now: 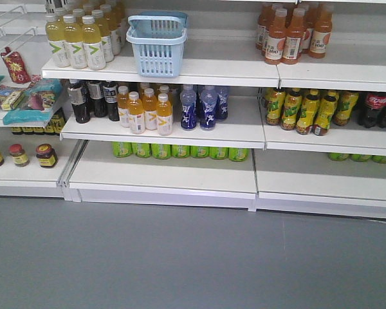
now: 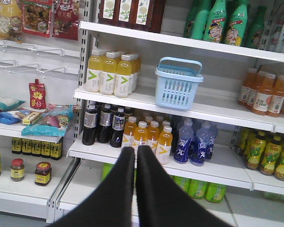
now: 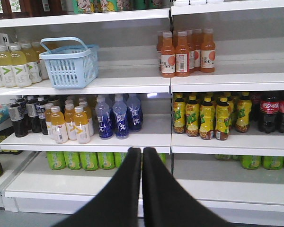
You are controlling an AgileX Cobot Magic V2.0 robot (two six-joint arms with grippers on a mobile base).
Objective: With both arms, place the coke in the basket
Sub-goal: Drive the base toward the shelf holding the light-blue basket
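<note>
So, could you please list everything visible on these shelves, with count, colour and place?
basket: one, light blue, upper shelf
pale yellow bottles: many, white labels, left of basket
orange-brown bottles: several, upper shelf, right
dark bottles: several, black, middle shelf, left
orange juice bottles: several, orange, middle shelf
blue bottles: several, blue, middle shelf, centre
yellow-labelled bottles: several, yellow-green, middle shelf, right
cola bottles: at least two, dark, red labels, far right
green drinks: a row, lower shelf, back
jars: three, dark, low left shelf
red pouches: several, hanging, left
left tool: black, shut
right tool: black, shut
</note>
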